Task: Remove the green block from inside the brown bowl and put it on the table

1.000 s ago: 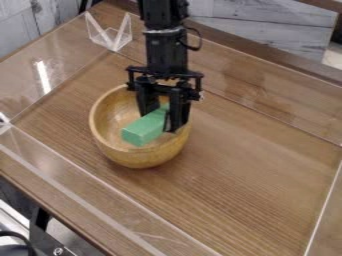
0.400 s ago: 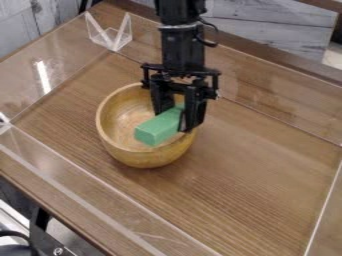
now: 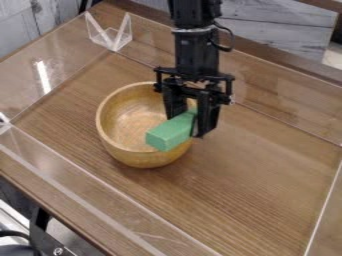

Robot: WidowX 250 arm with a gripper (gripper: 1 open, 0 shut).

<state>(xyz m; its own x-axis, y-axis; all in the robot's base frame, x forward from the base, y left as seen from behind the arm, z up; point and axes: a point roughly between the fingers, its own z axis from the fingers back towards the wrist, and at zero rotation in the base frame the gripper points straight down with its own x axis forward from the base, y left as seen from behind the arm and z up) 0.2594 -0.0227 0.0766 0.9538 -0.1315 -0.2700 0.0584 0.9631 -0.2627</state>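
Your view takes in a wide, glossy brown wood-grain table point(image 3: 254, 200) edged by low clear plastic walls point(image 3: 34, 70), with a pale wall and shelving blurred along the top of the frame. Left of centre sits the round, light tan wooden bowl point(image 3: 123, 125) with its thick rim. The black robot arm point(image 3: 197, 35) comes down from the top centre, and its black gripper point(image 3: 193, 118) is clenched on the small bright green rectangular block point(image 3: 173, 131). You can see the block tilted, its lower end down-left, held over the bowl's right rim, partly inside and partly past the edge.
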